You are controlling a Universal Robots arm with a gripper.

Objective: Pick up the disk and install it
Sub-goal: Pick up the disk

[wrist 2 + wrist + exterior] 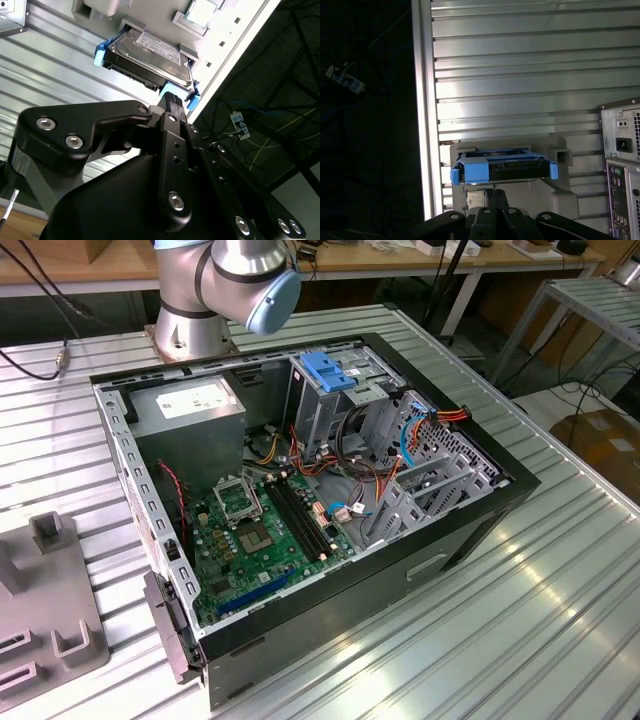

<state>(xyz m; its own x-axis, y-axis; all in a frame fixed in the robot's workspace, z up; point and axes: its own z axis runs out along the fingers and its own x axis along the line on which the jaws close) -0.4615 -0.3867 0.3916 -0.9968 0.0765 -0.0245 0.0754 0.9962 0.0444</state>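
Note:
The disk (150, 55), a flat grey metal drive in a bright blue carrier rail, lies on a pale grey moulded holder (560, 195) on the slatted metal table. In the first wrist view the disk (505, 167) shows end-on, with its blue rail facing the camera. My gripper (172, 100) is black and shut, with its tips in the air well above the disk. Nothing shows between its fingers. In the first wrist view the gripper (487, 196) shows just in front of the disk's middle.
The open computer case (110, 430) lies on the table with its motherboard and cables exposed and a light-blue latch block (325, 370) on the drive cage. Its rear panel (622, 165) stands beside the holder. The table edge (422, 125) drops to a dark floor with cables.

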